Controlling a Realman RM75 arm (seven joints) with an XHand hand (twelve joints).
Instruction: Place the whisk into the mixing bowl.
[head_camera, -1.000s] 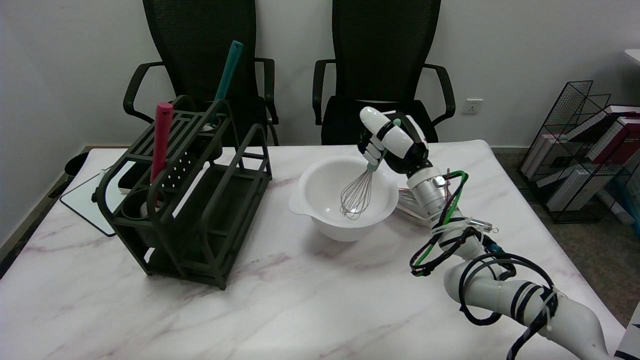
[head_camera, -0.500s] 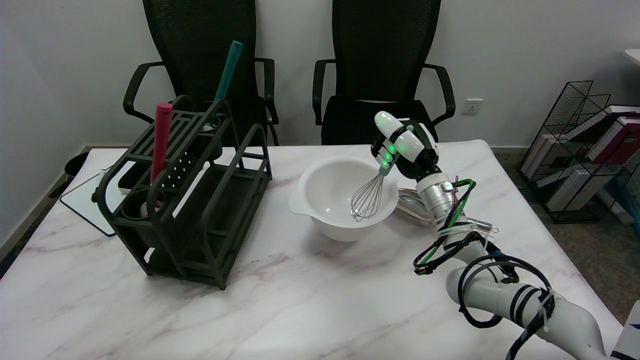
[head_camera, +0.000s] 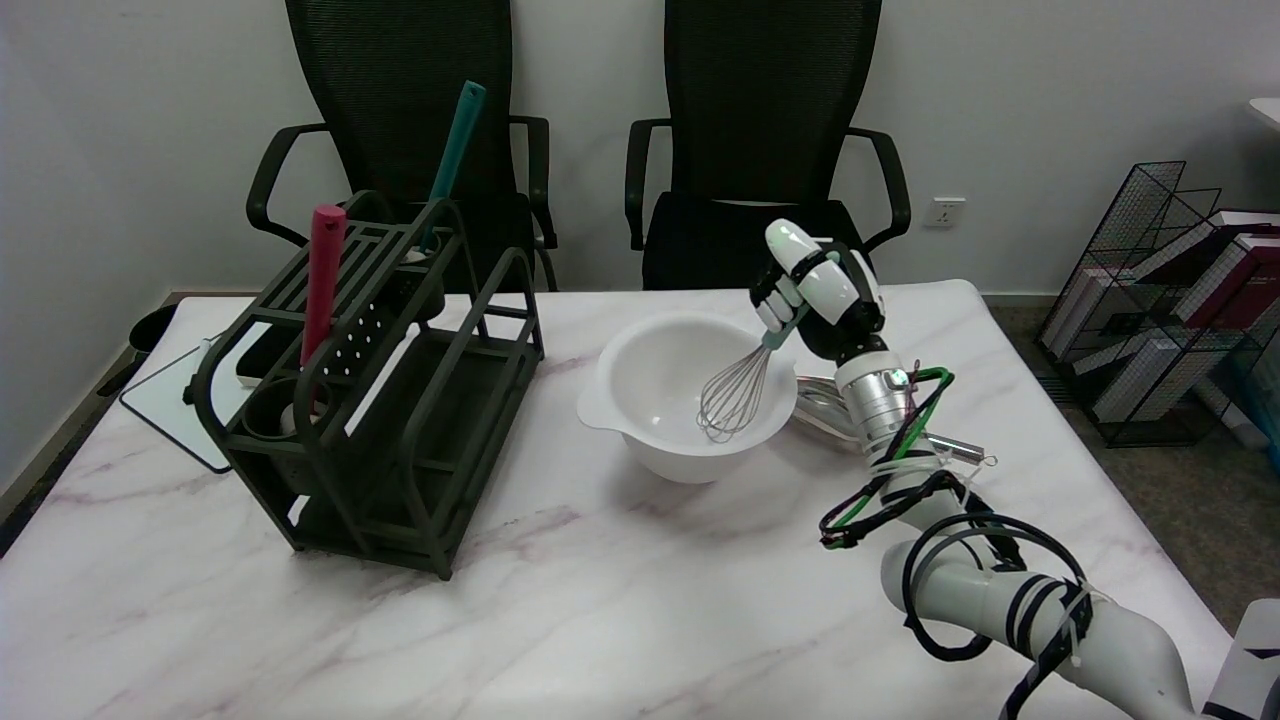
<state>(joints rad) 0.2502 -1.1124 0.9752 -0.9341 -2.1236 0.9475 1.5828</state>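
Observation:
A white mixing bowl stands mid-table. The whisk has a wire head and a pale teal handle; its head lies inside the bowl against the right wall, and the handle slants up to the right over the rim. My right hand is above the bowl's right rim, its fingers curled around the whisk's handle. The handle's upper end pokes out at the top of the hand.
A dark green utensil rack stands on the left, holding a red handle and a teal handle. Metal utensils lie on the table just right of the bowl. Two black chairs stand behind the table. A wire shelf is at far right.
My right hand has moved to the right with the whisk, from over the bowl's right side to over its right rim. The whisk's head slid to the bowl's right wall.

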